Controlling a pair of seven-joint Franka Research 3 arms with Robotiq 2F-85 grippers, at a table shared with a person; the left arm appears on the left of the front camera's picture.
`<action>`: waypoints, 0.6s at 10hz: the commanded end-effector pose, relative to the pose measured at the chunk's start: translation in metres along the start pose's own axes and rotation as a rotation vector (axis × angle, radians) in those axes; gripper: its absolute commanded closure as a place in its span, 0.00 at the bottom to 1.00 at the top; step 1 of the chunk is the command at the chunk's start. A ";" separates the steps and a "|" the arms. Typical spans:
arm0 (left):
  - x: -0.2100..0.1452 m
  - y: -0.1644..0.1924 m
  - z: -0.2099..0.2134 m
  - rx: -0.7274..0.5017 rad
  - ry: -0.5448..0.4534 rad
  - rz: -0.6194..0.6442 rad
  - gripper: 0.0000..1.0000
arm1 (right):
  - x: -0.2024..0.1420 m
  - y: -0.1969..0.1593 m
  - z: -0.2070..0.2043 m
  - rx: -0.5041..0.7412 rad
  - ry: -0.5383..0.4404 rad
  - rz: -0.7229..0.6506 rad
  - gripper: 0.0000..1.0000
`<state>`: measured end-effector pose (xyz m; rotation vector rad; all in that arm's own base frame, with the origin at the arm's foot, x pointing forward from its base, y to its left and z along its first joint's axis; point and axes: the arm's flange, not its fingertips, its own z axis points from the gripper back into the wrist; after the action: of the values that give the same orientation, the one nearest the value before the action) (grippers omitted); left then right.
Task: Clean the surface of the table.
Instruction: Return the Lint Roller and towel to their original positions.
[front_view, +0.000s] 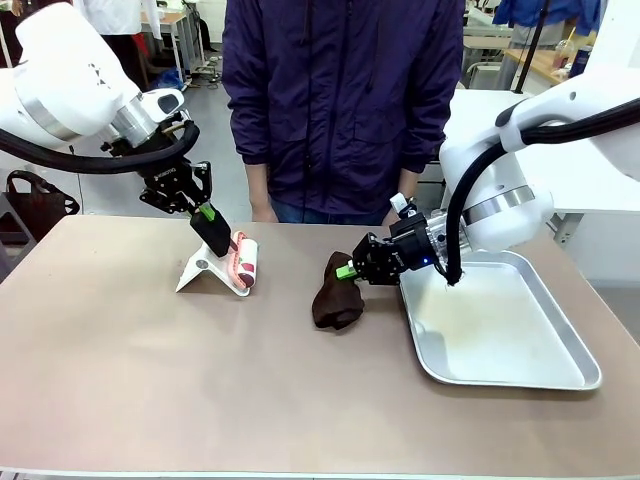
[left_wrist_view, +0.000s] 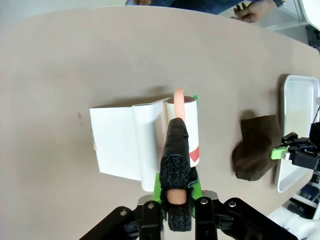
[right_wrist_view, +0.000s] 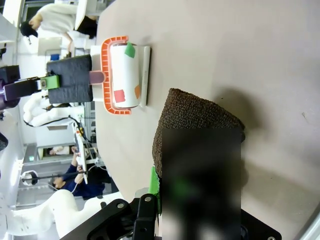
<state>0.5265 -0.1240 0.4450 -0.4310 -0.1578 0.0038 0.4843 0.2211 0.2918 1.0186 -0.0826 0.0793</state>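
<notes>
The brownish-tan table (front_view: 150, 380) spreads across the front view. My left gripper (front_view: 213, 232) is shut on the pink handle of a lint roller (front_view: 244, 262), whose white drum rests against a white folded sheet (front_view: 203, 271). The left wrist view shows its foam-padded fingers (left_wrist_view: 175, 150) clamped over the handle, with the lint roller (left_wrist_view: 186, 127) just beyond. My right gripper (front_view: 351, 270) is shut on a dark brown cloth (front_view: 336, 298) that touches the table at its middle. The cloth (right_wrist_view: 200, 125) drapes over the fingers in the right wrist view, with the roller (right_wrist_view: 123, 75) farther off.
A shallow silver tray (front_view: 545, 375) lies at the right, close to the right gripper. A person in a dark jacket (front_view: 340, 100) stands at the far edge, hands (left_wrist_view: 248, 10) down near the table's rim. Bare tabletop lies along the front and left.
</notes>
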 end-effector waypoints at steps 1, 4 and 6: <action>0.003 0.007 0.005 0.032 0.020 0.006 0.20 | 0.006 0.002 0.001 0.009 0.001 -0.014 0.31; 0.003 0.009 0.008 0.044 0.022 0.009 0.00 | 0.007 0.002 0.005 -0.001 0.005 -0.017 0.00; 0.003 0.011 0.011 0.042 0.016 0.008 0.00 | 0.007 0.000 0.012 -0.009 -0.007 -0.021 0.00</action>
<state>0.5280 -0.1118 0.4441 -0.4052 -0.1506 0.0035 0.4868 0.2153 0.2920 1.0166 -0.0848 0.0648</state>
